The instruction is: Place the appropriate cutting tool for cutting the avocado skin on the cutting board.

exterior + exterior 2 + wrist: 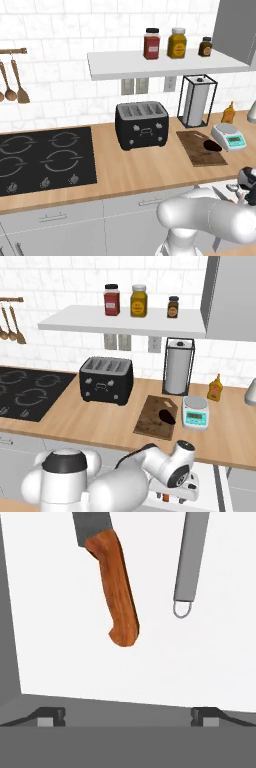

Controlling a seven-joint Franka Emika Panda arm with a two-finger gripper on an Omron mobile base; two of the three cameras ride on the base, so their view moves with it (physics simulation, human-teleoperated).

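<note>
Gripper (128, 714) hangs above the open white drawer (60, 637), its jaws spread wide and holding nothing, the two dark fingertips (50, 714) standing well apart. Beyond it lies the knife (116, 587), orange-brown handle toward the gripper and blade pointing away, and beside the knife rests an all-silver utensil (189, 562) with a small ring at its end. The knife seems the right pick for the avocado skin. To grasp it well, the gripper should move over the middle of the handle, turn so the fingers straddle its narrow width, then descend before closing, staying off the utensil. From the right base view, the cutting board (150, 423) sits on the counter (100, 421) above the drawer, with the dark avocado (166, 416) on it.
</note>
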